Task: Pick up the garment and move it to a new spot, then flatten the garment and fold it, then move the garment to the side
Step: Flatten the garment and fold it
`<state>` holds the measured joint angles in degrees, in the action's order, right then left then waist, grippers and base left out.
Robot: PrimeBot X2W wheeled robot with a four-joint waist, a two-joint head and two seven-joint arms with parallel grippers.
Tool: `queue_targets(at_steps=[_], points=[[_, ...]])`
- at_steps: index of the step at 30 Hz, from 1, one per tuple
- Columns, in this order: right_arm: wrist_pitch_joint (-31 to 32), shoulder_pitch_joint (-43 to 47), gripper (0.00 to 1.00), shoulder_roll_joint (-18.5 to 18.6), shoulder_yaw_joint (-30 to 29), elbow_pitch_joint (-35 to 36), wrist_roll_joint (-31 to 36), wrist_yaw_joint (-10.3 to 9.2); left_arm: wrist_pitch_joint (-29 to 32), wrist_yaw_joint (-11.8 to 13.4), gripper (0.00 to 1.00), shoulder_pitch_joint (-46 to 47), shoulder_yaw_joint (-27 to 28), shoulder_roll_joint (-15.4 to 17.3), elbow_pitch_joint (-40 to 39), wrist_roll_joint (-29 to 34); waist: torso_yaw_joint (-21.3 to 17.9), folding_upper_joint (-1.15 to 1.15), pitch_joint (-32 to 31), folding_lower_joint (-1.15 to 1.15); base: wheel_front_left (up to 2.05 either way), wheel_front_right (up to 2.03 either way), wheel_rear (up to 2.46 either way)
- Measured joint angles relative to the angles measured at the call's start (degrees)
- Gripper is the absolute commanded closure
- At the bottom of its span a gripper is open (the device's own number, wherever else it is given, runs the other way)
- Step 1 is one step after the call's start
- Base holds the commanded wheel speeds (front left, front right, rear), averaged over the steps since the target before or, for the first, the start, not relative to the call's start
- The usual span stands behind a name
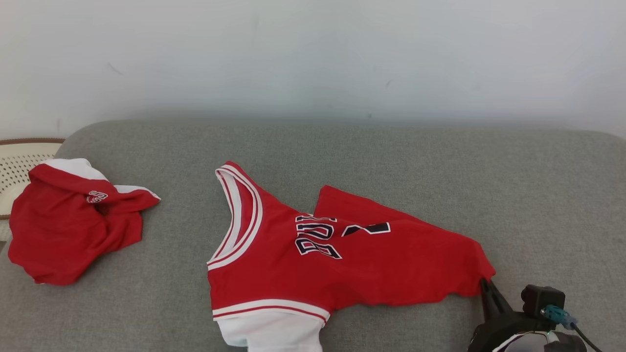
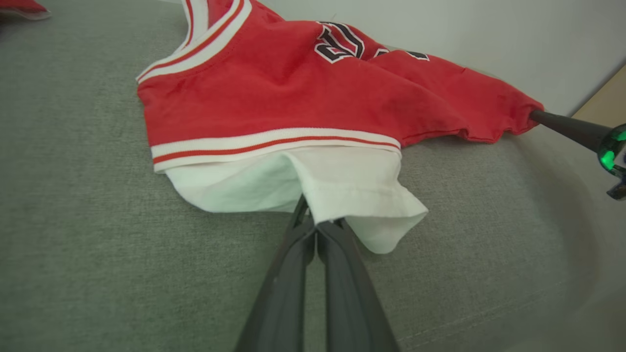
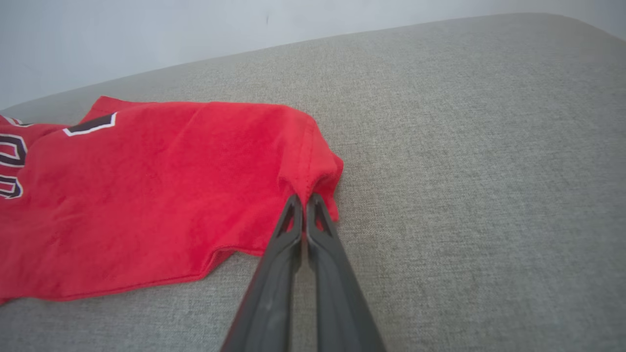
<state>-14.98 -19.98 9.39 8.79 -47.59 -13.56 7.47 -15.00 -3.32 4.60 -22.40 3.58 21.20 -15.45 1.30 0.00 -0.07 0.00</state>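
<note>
Head view gives me the red jersey [image 1: 342, 264] spread near the middle of the grey cushion [image 1: 440, 161]. My left gripper [image 2: 315, 222] is pinched tight on its white sleeve edge, and my right gripper [image 3: 304, 201] is clamped on its red hem corner. A second red garment [image 1: 68, 230] lies well apart at the left.

I'm seeing black, white-edged lettering [image 1: 315, 238] on the red jersey [image 1: 274, 278], sideways and partly folded under, so no whole word is reading. The white logo letters [image 1: 97, 197] on the other red garment [image 1: 63, 234] are showing too small to read.
</note>
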Motion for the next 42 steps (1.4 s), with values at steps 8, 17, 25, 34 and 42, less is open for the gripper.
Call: queue_targets(at_steps=[8,17,25,34,42], points=[[1.1,1.4,1.0,-0.1,6.9,10.1,-12.0,0.0,0.1,-1.0,1.0,3.2,3.5,4.4,-5.5,1.6,-0.4,0.0,-0.3,0.0,0.0,0.0,0.0],[7.4,-15.7,1.0,2.5,9.9,15.9,-20.9,0.0,9.0,-3.7,1.0,28.3,1.9,13.6,-8.5,2.3,-1.1,0.0,4.6,0.0,0.0,0.0,0.0],[11.9,-42.3,1.0,1.7,8.2,7.7,-26.7,0.0,14.7,-4.1,1.0,58.9,-6.2,19.4,-3.4,-3.8,-2.3,0.01,12.5,0.01,0.0,0.0,0.0],[10.7,-65.9,1.0,0.1,3.0,-8.0,-28.1,0.0,13.7,-4.1,1.0,85.2,-13.9,18.1,12.4,-10.6,-4.2,0.02,19.0,0.03,0.0,0.0,0.0],[6.8,-77.1,1.0,0.5,1.9,-18.0,-24.5,0.0,11.3,-4.1,1.0,97.9,-15.9,14.5,22.4,-15.0,-6.1,0.01,17.9,0.01,0.0,0.0,0.0]])
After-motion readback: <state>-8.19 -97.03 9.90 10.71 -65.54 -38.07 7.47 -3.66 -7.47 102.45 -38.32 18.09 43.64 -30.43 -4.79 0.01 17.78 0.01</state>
